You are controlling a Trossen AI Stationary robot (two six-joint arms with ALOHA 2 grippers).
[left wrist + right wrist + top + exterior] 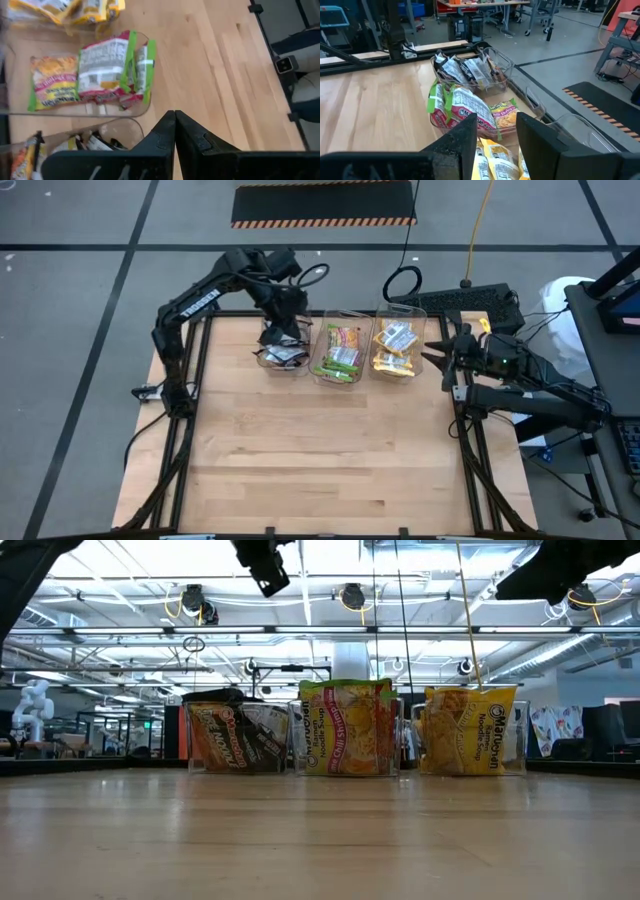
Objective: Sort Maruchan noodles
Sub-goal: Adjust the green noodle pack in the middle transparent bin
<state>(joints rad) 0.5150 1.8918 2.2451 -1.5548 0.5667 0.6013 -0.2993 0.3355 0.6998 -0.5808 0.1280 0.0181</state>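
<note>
The left arm reaches from its base at the left side of the counter toward the far edge, bent at the elbow, and its end effector points down with the two dark fingers pressed together, with no gap between them and nothing held. The right arm is held high over the right edge of the counter, and its end effector points to the left with the fingers held apart and empty.
</note>
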